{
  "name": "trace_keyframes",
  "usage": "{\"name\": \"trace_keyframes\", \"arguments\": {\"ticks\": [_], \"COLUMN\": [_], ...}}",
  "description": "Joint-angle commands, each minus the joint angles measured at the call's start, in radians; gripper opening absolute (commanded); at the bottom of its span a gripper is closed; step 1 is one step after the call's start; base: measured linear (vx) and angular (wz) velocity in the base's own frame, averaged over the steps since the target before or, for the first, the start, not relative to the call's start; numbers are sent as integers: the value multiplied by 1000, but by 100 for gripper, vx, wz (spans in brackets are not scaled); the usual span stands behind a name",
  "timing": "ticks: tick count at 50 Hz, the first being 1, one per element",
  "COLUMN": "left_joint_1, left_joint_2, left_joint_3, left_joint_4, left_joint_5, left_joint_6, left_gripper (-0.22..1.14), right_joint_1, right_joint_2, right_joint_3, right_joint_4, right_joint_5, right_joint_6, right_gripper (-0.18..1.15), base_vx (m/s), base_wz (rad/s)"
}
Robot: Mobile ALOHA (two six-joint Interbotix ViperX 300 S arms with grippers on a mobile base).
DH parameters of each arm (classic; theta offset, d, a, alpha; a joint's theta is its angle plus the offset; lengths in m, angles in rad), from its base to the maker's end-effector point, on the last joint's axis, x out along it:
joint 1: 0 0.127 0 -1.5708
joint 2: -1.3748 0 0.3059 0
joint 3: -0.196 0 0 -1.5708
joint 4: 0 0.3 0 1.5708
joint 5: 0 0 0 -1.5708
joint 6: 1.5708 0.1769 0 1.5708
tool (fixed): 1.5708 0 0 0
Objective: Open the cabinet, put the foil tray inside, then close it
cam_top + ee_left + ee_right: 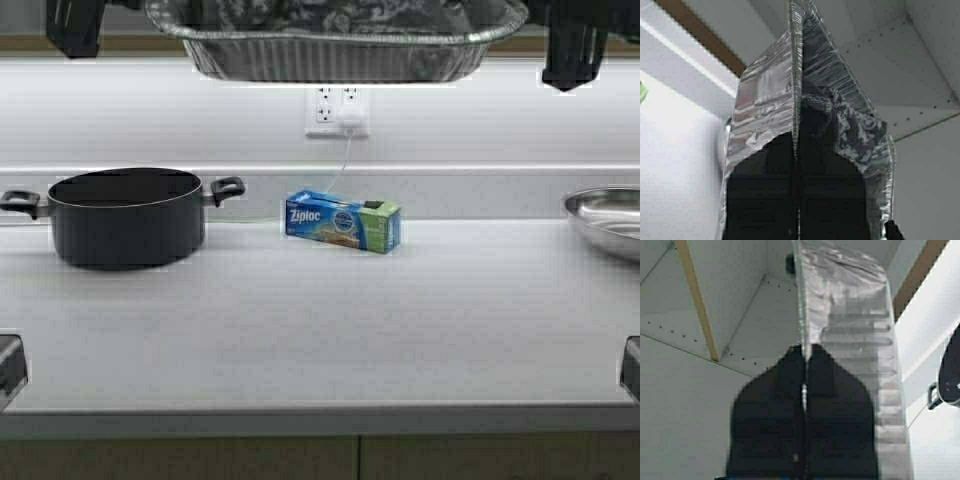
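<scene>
The foil tray (335, 45), silvery with ribbed sides and a grey-and-white cloth in it, hangs high at the top of the high view, held by both arms. My left gripper (796, 137) is shut on the tray's rim (795, 65) at its left end. My right gripper (803, 352) is shut on the rim (801, 300) at its right end. Both wrist views show the open cabinet's white inside with shelf-pin holes (920, 75) (705, 300) beyond the tray. The cabinet doors are out of view.
On the white counter (320, 320) below stand a black two-handled pot (125, 215) at the left, a blue Ziploc box (342, 221) in the middle and a steel bowl (605, 215) at the right edge. A wall socket (337, 110) with a plugged cable sits behind.
</scene>
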Motion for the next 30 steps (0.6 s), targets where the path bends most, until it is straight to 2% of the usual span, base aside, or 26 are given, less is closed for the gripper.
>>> {"name": "trace_keyframes", "arguments": {"ticks": [1,15,22,30], "left_joint_1": [-12,-17,-17,-17], "left_joint_2": [-9,15,86,210], "left_joint_3": [-103,-241,-302,-434], "left_joint_4": [20,64,63,61], "left_joint_5": [17,152,166,172], "left_joint_6": [-44,-92,-92,-94], "left_gripper": [3,3,3,3], "right_joint_1": [11,9,3,-26], "right_joint_2": [-38,-41,-17,58], "right_joint_3": [-104,-229,-305,-437], "right_joint_4": [-48,-49,-46,-55], "right_joint_5": [78,239,318,354], "right_joint_6": [80,129,146,196], "right_gripper": [8,8,8,8], "base_vx": [0,0,1,2], "base_wz": [0,0,0,0]}}
